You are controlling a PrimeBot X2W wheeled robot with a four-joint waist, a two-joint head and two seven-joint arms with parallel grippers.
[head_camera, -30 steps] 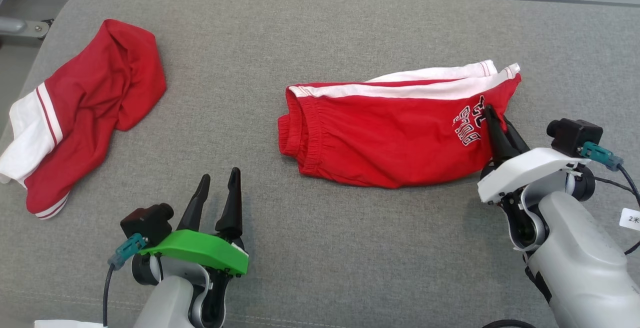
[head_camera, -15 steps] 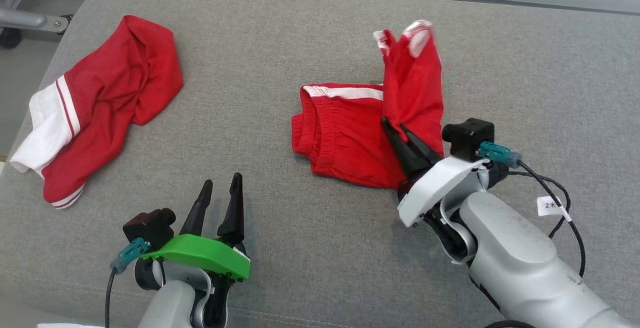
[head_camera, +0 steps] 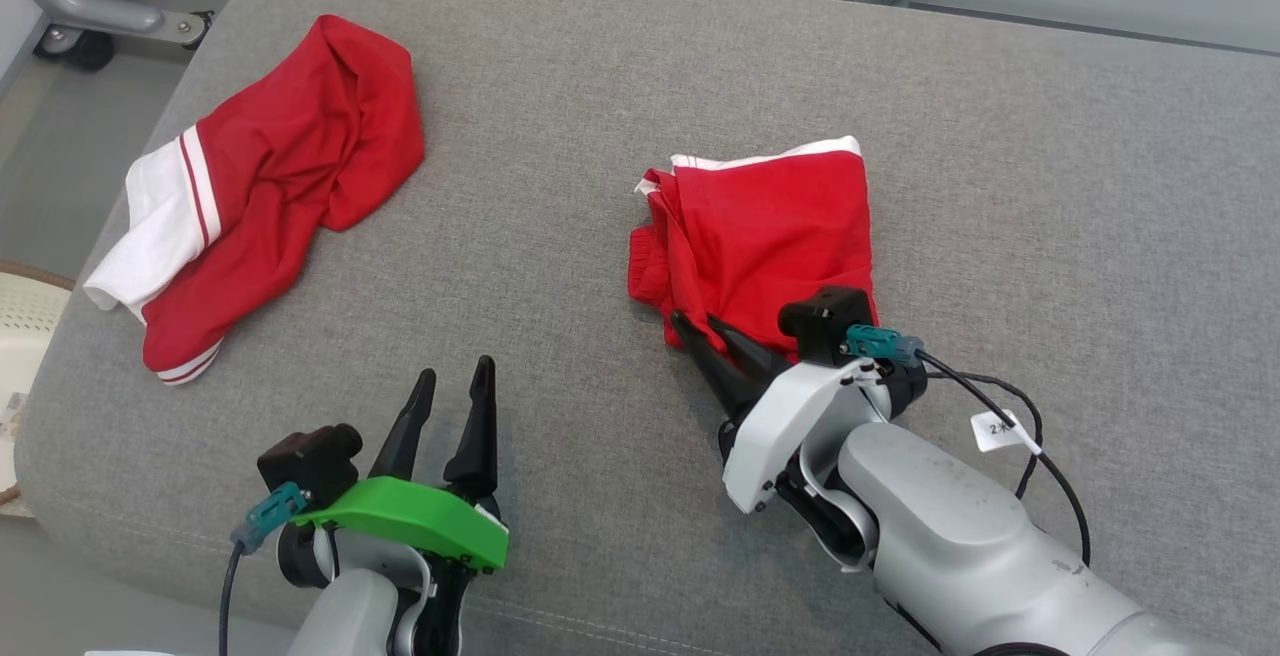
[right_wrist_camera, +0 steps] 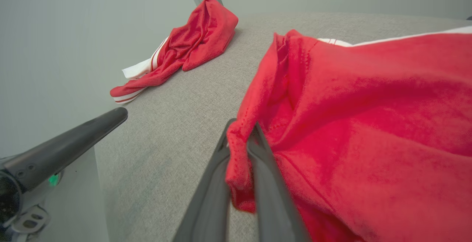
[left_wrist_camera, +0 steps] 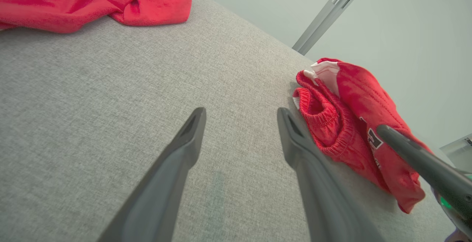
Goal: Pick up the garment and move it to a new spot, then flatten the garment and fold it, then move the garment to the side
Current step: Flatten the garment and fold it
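Now the right gripper (head_camera: 700, 328) pinches a hem of the shorts (head_camera: 770, 236), folded on the cushion (head_camera: 600, 86); the left gripper (head_camera: 455, 378) gapes empty. A hem snagging on release could drag the fold open.

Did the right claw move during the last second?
Yes. Against the crumpled garment lying at the left, the right claw went left, carrying the hem of the shorts over their waistband.
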